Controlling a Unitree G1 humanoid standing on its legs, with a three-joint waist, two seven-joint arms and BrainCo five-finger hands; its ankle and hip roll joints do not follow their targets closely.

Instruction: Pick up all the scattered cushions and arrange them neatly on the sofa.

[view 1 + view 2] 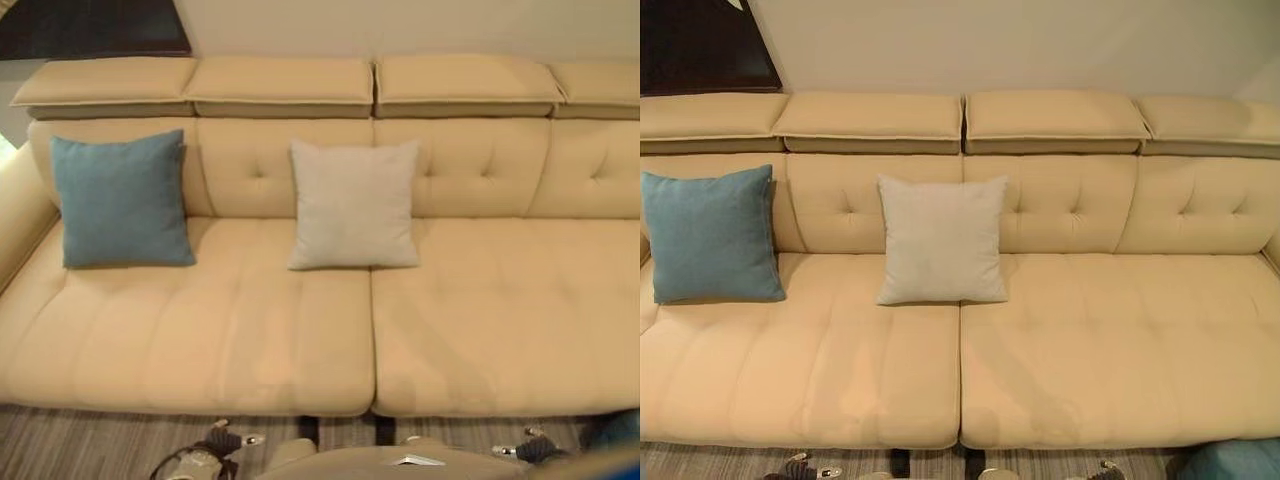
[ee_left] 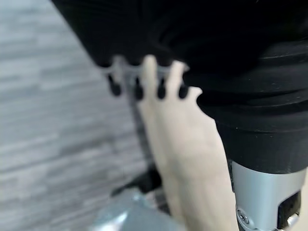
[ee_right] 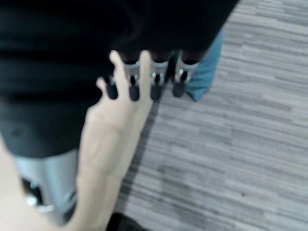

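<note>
A beige sofa (image 1: 500, 320) spans the view. A blue cushion (image 1: 122, 200) leans upright against the backrest at its left end. A pale grey cushion (image 1: 353, 205) stands upright near the middle seam. Another blue cushion (image 1: 1232, 460) lies on the floor by the sofa's front right corner, and it also shows just past my right hand's fingers (image 3: 209, 62). My left hand (image 1: 225, 440) hangs low in front of the sofa, fingers relaxed and empty (image 2: 137, 79). My right hand (image 1: 535, 448) hangs low on the right, relaxed and empty (image 3: 156, 79), close to the floor cushion.
Grey striped carpet (image 3: 240, 159) runs along the sofa's front edge. The right half of the sofa seat (image 1: 1120, 340) is bare. A dark panel (image 1: 700, 45) hangs on the wall behind the sofa's left end.
</note>
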